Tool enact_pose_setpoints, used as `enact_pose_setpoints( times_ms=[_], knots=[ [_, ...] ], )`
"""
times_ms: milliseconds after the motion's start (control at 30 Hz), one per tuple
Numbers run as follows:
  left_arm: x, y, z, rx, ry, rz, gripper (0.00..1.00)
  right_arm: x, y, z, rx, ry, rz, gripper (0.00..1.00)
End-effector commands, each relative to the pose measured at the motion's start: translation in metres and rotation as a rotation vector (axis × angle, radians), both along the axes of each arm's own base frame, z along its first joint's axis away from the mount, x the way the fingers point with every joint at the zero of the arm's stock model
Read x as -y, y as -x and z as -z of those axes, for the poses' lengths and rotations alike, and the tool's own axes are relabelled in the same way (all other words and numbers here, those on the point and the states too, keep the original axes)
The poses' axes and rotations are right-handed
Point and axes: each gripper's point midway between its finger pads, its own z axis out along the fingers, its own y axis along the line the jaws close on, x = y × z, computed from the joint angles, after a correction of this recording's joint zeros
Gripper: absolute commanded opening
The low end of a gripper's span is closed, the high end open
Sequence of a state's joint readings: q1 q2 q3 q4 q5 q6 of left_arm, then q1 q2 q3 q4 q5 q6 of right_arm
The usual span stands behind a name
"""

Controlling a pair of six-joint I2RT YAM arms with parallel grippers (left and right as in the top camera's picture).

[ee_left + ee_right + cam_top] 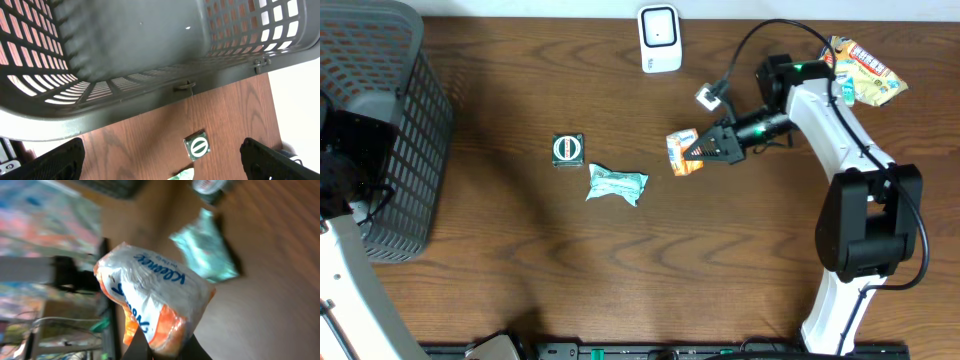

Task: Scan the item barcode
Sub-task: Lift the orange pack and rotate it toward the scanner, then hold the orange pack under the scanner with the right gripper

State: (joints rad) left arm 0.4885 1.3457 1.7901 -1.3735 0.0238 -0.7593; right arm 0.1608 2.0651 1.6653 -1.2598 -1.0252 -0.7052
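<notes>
Being pinched: Kleenex pack (680,152) in the right gripper (703,149), right of desk centre.
The right jaws are pressed together on one end of the orange-and-white pack, and in the right wrist view its printed Kleenex face is turned to the camera. The white scanner (659,38) is stood at the desk's back edge, well apart from the pack. A green-topped tin (567,149) and a teal packet (616,184) are laid near mid-desk, left of the pack. The left gripper (161,150) is spread wide with nothing held, at the rim of the grey basket (420,150) on the desk's left edge. A snack bag (865,72) is laid at the back right corner.
</notes>
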Motion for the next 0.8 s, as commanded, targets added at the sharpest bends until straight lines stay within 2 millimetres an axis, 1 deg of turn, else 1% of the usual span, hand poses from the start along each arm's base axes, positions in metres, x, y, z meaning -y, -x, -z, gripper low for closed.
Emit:
enact_pose_setpoints(
  times_ms=[0,67,167,233,367,467,633,700,767],
  knots=[
    [-0.002,0.001,-0.001,-0.002,-0.003,-0.008,0.98,0.019,-0.019,0.042,-0.122,0.406,0.232,0.01],
    [-0.002,0.001,0.000,-0.002,-0.003,-0.008,0.98,0.031,-0.030,0.054,-0.086,0.548,0.308,0.01],
    [-0.002,0.001,0.000,-0.002,-0.003,-0.008,0.98,0.045,-0.046,0.058,0.015,0.707,0.360,0.01],
    [-0.002,0.001,0.000,-0.002,-0.003,-0.008,0.98,0.050,-0.057,0.053,0.094,0.787,0.377,0.01],
    [-0.002,0.001,0.000,-0.002,-0.003,-0.008,0.98,0.057,-0.086,0.035,0.274,0.906,0.436,0.01],
    [-0.002,0.001,-0.001,-0.002,-0.003,-0.008,0.98,0.052,-0.108,0.019,0.396,0.914,0.469,0.01],
    [-0.002,0.001,0.000,-0.002,-0.003,-0.008,0.98,0.039,-0.142,-0.007,0.544,0.836,0.523,0.01],
    [-0.002,0.001,0.000,-0.002,-0.003,-0.008,0.98,0.035,-0.160,-0.018,0.638,0.817,0.540,0.01],
    [-0.002,0.001,0.000,-0.002,-0.003,-0.008,0.97,0.026,-0.179,-0.029,0.757,0.777,0.514,0.01]
  ],
)
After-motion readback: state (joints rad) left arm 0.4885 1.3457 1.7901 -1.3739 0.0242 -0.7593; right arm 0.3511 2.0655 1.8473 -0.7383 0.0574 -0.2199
